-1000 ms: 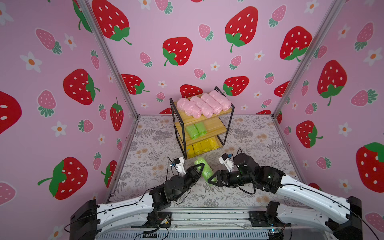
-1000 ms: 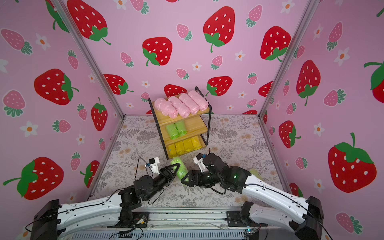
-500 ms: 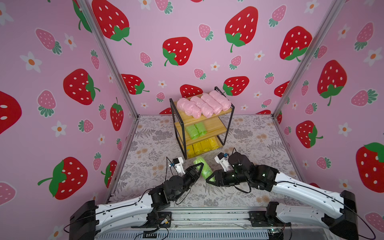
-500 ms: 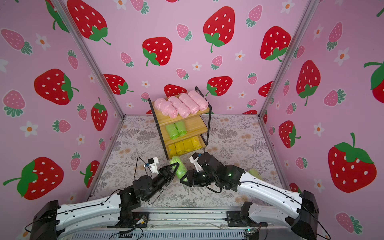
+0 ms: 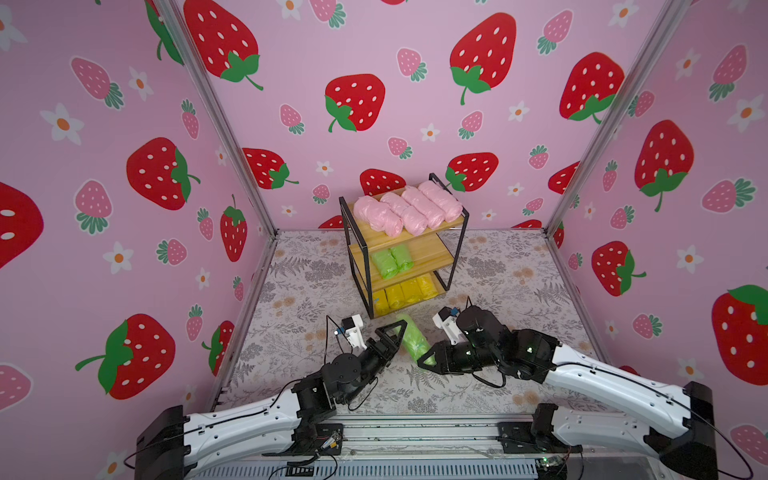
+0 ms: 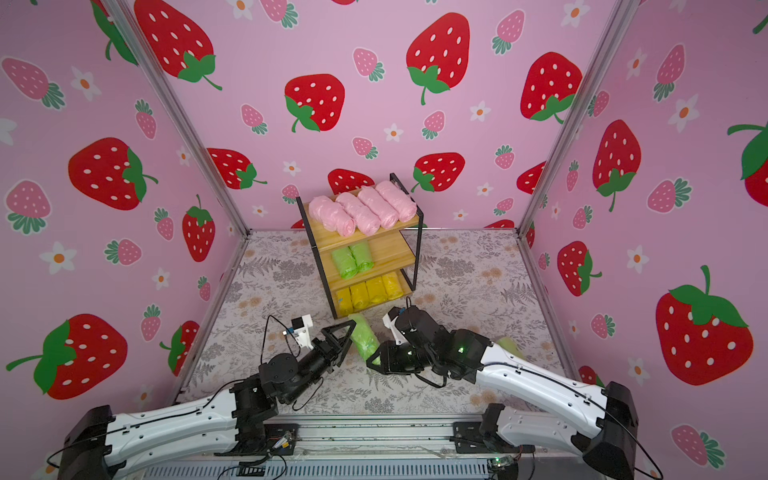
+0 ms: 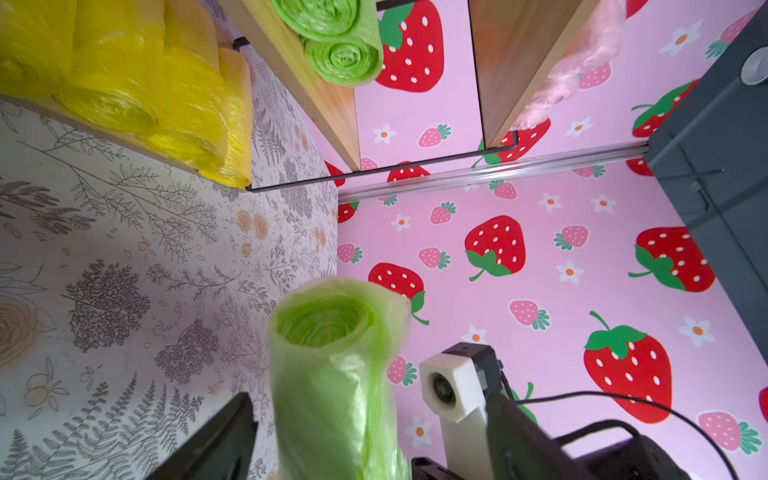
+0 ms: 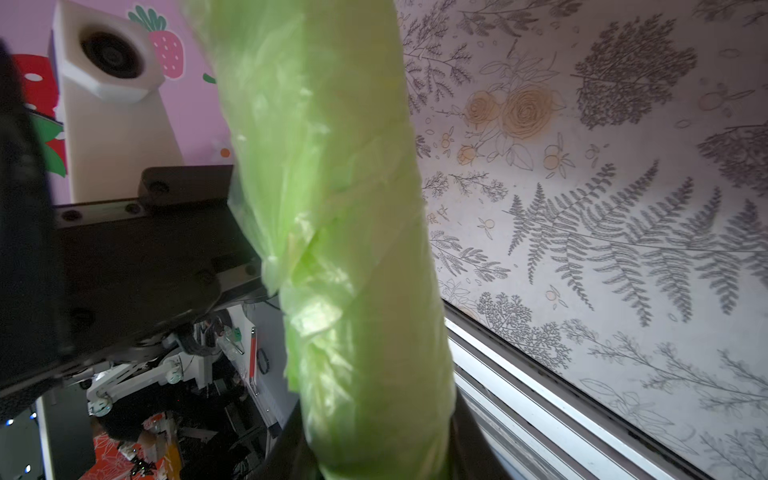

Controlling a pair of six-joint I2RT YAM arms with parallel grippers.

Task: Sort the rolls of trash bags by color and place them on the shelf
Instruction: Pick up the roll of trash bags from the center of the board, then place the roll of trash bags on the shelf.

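Observation:
A light green roll [image 5: 410, 338] [image 6: 362, 338] hangs in front of the shelf [image 5: 365, 266], between my two grippers. My right gripper [image 5: 428, 360] [image 8: 374, 465] is shut on the roll's near end [image 8: 353, 249]. My left gripper [image 5: 400, 332] [image 7: 365, 449] is open around the same roll [image 7: 332, 374], with a gap on each side. On the shelf, several pink rolls [image 5: 407, 208] fill the top board. Two green rolls [image 5: 391, 259] lie on the middle board, and several yellow rolls [image 5: 403, 293] on the bottom one.
Another pale green roll [image 6: 509, 347] lies on the floral floor behind my right arm. The shelf's black frame stands just beyond the held roll. Pink strawberry walls close in three sides, and a metal rail [image 5: 415, 428] runs along the front.
My right gripper has moved in and shut on the green roll's near end. My left gripper, shut on that roll before, has opened.

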